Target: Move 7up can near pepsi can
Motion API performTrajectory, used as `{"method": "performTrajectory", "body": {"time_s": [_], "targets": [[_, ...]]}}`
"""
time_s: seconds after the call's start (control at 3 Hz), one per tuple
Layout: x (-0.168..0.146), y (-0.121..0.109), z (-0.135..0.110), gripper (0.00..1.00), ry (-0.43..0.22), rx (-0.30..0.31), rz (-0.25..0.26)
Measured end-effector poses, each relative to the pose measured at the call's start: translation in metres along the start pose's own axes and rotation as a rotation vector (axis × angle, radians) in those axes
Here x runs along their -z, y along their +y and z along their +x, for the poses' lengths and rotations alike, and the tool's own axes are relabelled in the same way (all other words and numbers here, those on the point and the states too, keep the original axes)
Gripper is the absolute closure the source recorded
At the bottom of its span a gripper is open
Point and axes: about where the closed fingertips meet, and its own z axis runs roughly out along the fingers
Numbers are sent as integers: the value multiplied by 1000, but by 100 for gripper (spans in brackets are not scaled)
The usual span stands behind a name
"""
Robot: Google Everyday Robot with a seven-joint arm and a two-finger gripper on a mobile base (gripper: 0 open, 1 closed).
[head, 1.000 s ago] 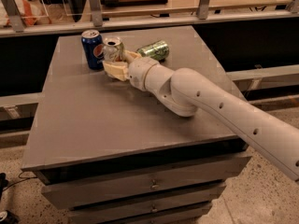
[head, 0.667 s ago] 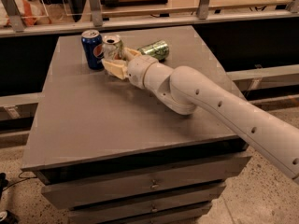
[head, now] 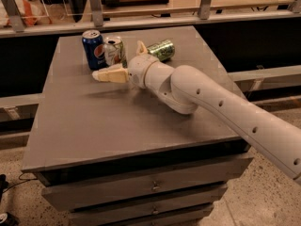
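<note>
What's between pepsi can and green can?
Camera view: 7up can, beside the pepsi can, then a finger of the open gripper by it, before the green can.

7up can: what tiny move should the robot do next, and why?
Probably pull the gripper straight back, away from the cans. The 7up can already stands upright right beside the pepsi can, and the gripper looks open around it, so only backing off without bumping it seems left.

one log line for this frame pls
gripper: open, at 7up can | 7up can: upright, close beside pepsi can | green can: lying on side | status: placement looks done
</note>
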Motion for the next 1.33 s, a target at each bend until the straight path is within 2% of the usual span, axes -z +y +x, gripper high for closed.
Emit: {"method": "performTrajectory", "body": {"time_s": [0.33,0.67,1.0,1.33], "targets": [[5,-5,-4,0,-5,37,-45],[30,-41,-12,0,-6,129,-89],[62,-57,-12,0,29,209,-165],[65,-35,-9,0,33,205,-253]]}}
